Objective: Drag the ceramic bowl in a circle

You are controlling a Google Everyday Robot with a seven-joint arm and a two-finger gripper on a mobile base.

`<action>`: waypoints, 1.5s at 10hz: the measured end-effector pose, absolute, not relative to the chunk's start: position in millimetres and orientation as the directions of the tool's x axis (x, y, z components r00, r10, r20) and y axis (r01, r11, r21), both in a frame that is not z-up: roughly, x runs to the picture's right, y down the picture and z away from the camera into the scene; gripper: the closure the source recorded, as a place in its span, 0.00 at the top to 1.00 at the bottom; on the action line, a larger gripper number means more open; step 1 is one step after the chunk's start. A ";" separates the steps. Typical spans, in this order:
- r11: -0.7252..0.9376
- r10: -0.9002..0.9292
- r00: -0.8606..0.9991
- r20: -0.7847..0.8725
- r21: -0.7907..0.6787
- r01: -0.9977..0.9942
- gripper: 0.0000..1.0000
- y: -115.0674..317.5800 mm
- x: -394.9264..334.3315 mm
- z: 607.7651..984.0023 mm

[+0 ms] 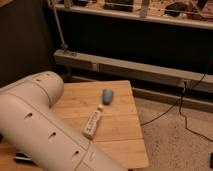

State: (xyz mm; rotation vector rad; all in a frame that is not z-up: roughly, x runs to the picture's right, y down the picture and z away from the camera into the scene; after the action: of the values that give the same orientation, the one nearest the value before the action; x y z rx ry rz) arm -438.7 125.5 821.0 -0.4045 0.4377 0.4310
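One blue cup [107,96] on table [121,136], hand unseen

No writing, brand or number can be read here. The tube [93,122] lying on the desk [125,140] has a darker patch near one end that may be a label, but nothing on it is legible. The arm [45,125] shows only plain dark slots. The gripper is out of sight, hidden past the arm at the lower left.
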 end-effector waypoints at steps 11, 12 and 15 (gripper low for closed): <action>0.652 0.649 0.418 -0.636 0.182 -0.736 0.00 -9.2 -203.7 892.3; 0.631 0.659 0.376 -0.651 0.206 -0.748 0.00 -7.9 -179.0 889.4; 0.600 0.638 0.332 -0.695 0.179 -0.779 0.00 8.7 -139.6 871.3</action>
State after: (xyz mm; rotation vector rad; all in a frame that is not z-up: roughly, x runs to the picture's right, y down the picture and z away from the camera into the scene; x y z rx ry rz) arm -139.6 8.7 871.3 -0.1993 0.8077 0.9341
